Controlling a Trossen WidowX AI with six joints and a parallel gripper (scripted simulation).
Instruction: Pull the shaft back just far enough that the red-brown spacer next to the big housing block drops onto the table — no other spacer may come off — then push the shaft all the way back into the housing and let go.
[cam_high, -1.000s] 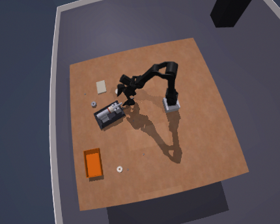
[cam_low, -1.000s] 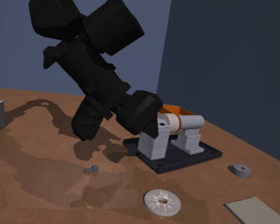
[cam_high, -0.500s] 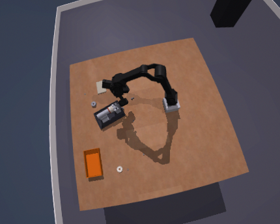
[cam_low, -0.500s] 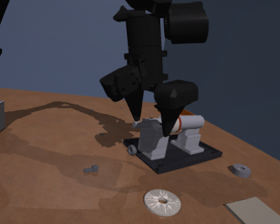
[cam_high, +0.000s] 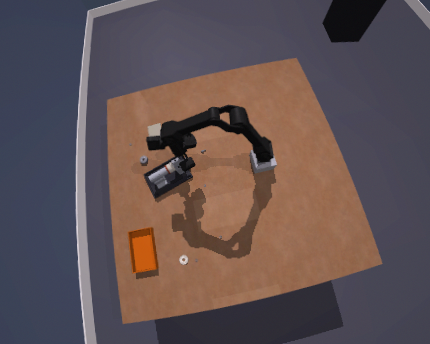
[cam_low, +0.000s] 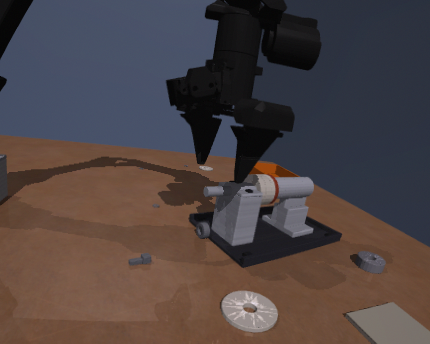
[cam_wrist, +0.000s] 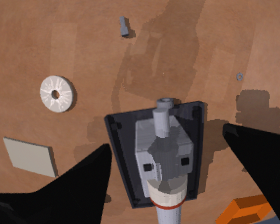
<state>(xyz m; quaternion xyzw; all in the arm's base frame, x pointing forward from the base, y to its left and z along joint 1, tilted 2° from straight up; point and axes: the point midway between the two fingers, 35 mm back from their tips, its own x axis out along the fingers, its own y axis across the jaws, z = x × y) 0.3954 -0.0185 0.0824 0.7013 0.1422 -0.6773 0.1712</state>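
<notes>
My gripper (cam_high: 182, 156) (cam_low: 221, 172) (cam_wrist: 168, 139) is open and empty, pointing down over the shaft assembly, its fingers apart on either side of the tall grey block (cam_low: 235, 217) (cam_wrist: 146, 137). The shaft's thin end (cam_low: 213, 191) (cam_wrist: 161, 120) sticks out of this block. Cream spacers (cam_low: 262, 188) (cam_wrist: 167, 189) sit on the shaft beyond the block. The thin red-brown spacer (cam_high: 168, 169) (cam_low: 276, 189) (cam_wrist: 168, 205) lies between them and the thick grey cylinder (cam_high: 158, 177) (cam_low: 296, 187) (cam_wrist: 169, 216), which rests on a stepped stand. The shaft inside is hidden.
The assembly stands on a black tray (cam_low: 280, 247) (cam_wrist: 122, 155). A small grey ring (cam_low: 202, 230) lies by its edge. Nearby are a bolt (cam_low: 141, 260) (cam_wrist: 124, 26), a pale disc (cam_low: 262, 317) (cam_wrist: 49, 103), a flat plate (cam_low: 390, 322) (cam_wrist: 31, 157), a grey knob (cam_low: 371, 262) and an orange bin (cam_high: 144, 252).
</notes>
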